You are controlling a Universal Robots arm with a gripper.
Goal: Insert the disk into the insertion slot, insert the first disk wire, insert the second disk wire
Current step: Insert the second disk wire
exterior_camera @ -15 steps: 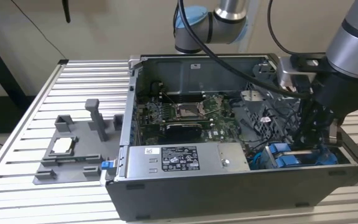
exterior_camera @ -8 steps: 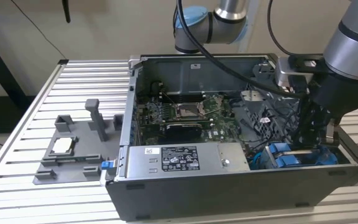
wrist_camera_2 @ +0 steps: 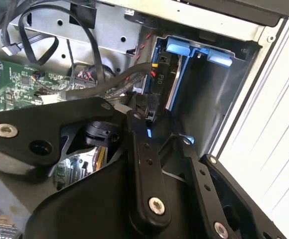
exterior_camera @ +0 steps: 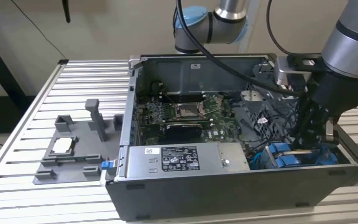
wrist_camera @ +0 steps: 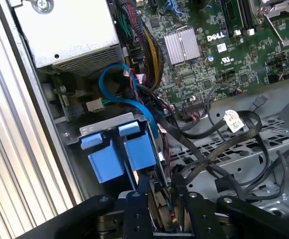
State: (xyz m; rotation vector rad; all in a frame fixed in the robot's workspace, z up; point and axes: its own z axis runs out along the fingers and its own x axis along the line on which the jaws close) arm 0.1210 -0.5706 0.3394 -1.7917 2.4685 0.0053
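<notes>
One disk (exterior_camera: 300,156) sits down inside the insertion slot (exterior_camera: 328,163), at the lower right of the exterior view, in the corner of one open computer case (exterior_camera: 229,196). Two blue tabs (wrist_camera: 115,154) of its carrier show side by side in the first wrist view. In the second wrist view, one black plug (wrist_camera_2: 157,82) with a wire sits on the end of the disk, low in the slot.

One gripper (wrist_camera: 162,199) reaches down into the slot, right by the disk's end. Its black fingers (wrist_camera: 139,209) stand close together with wires between them, but whether they pinch anything cannot be told.

One silver power box (exterior_camera: 185,158) and one green board (exterior_camera: 191,112) lie in the case. One grey holder (exterior_camera: 73,149) rests at the left.

Everything stands on one ribbed metal table (exterior_camera: 42,200). Behind it is a plain pale wall (exterior_camera: 117,28).
</notes>
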